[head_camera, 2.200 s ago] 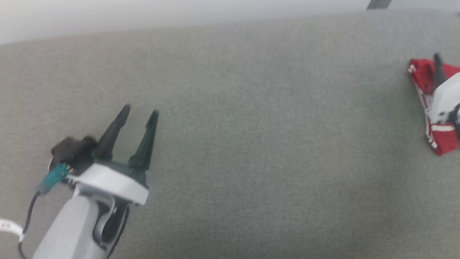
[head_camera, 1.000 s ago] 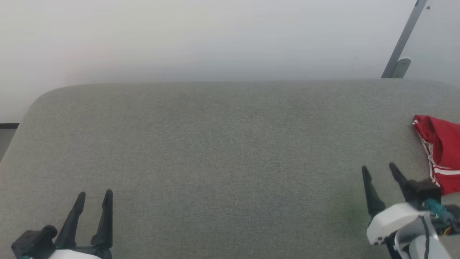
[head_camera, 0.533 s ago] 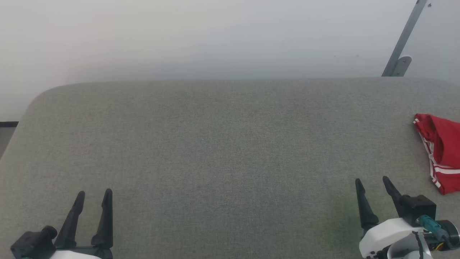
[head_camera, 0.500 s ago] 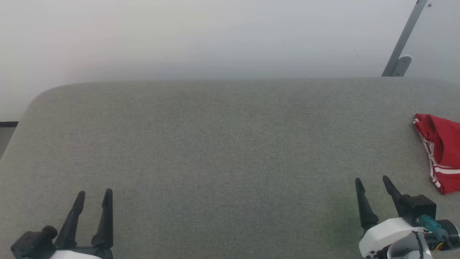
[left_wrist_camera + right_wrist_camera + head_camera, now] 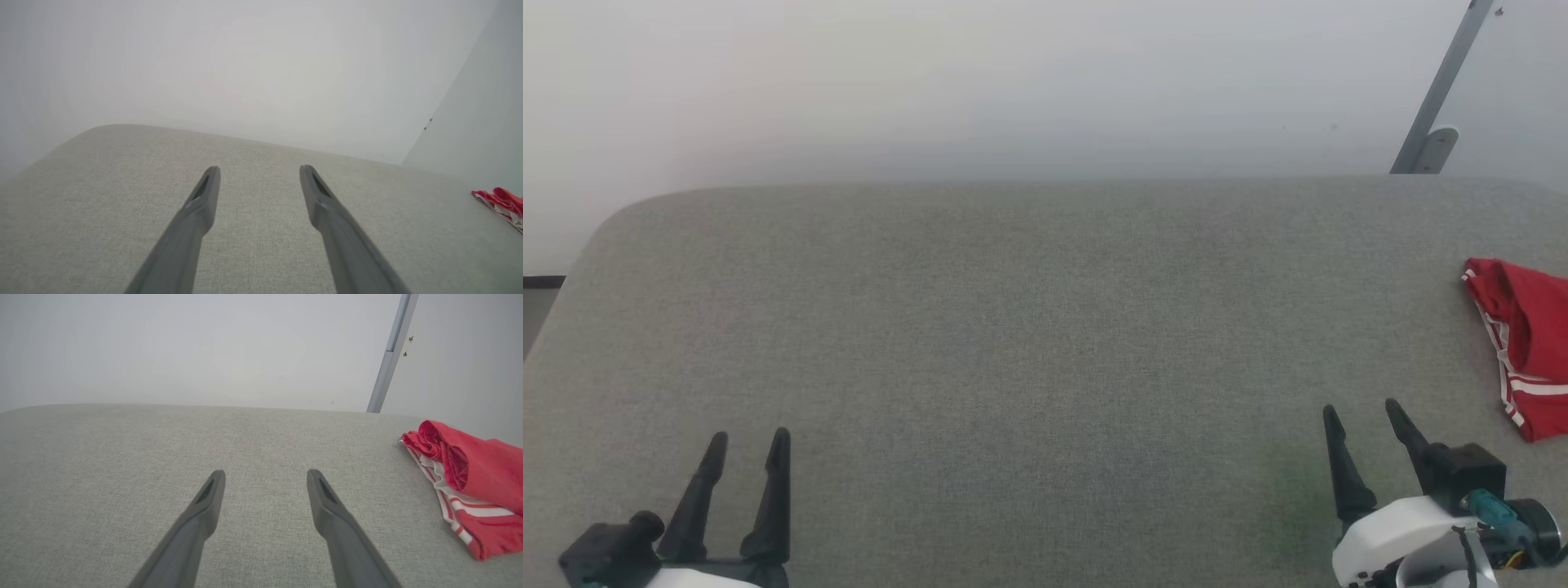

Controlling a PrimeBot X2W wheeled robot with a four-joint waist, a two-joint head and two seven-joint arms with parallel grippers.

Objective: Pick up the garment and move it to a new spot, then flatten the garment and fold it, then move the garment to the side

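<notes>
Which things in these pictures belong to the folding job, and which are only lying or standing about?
Belong to the job:
- red T-shirt with red-and-white striped trim, folded at the right edge of the grey padded surface
- left gripper, open and empty
- right gripper, open and empty

Just there:
- slanted metal bar
- pale wall

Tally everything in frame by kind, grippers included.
Garment: 1, red with white stripes
Grippers: 2, left gripper and right gripper, both open
Grey surface: 1
Post: 1, grey, at the far right
Total: 5
</notes>
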